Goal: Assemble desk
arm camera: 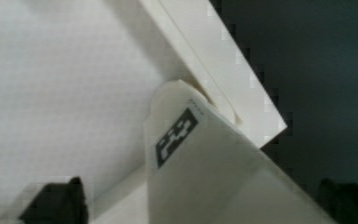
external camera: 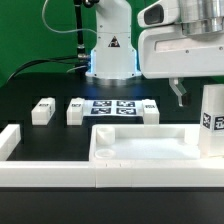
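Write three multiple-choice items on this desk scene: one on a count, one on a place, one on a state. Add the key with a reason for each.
1. How many loose leg posts lie on the black table behind the desk panel?
A) one B) three C) five

2. Where does the upright leg post stand?
A) on the black table B) at the panel's end toward the exterior view's left C) at the panel's end toward the exterior view's right

3. How is the pincer?
A) open, holding nothing B) shut on the upright leg post C) shut on a loose leg post

Key:
1 B: three tagged white blocks lie in a row there.
2 C: the post rises from that end of the panel.
3 A: the wrist view shows the fingertips wide apart.
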`<state>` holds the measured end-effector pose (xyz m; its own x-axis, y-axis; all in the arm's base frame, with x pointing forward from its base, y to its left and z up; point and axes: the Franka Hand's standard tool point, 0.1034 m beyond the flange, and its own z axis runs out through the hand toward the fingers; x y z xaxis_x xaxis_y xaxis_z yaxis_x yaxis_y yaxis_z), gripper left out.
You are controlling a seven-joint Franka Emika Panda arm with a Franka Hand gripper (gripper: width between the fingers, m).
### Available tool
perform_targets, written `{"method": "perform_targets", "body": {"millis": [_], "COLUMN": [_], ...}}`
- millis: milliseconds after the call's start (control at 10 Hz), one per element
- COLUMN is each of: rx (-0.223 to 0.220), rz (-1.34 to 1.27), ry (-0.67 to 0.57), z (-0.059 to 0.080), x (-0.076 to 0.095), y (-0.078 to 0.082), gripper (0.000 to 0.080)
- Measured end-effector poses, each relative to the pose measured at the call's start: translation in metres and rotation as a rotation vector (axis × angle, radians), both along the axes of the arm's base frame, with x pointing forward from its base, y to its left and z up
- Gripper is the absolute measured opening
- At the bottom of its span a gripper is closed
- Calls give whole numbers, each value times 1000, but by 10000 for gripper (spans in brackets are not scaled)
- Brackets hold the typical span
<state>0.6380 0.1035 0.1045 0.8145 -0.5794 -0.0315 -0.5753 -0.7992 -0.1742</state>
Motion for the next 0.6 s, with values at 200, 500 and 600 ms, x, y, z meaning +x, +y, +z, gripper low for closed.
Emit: {"method": "perform_targets", "body": {"millis": [200, 500, 600], "rx": [-16, -89, -89], "rz": [188, 546, 531], "ry": [-30, -76, -74], "z": [-1, 0, 0], "x": [0, 2, 2], "y": [0, 10, 10], "gripper": [649, 649, 636]}}
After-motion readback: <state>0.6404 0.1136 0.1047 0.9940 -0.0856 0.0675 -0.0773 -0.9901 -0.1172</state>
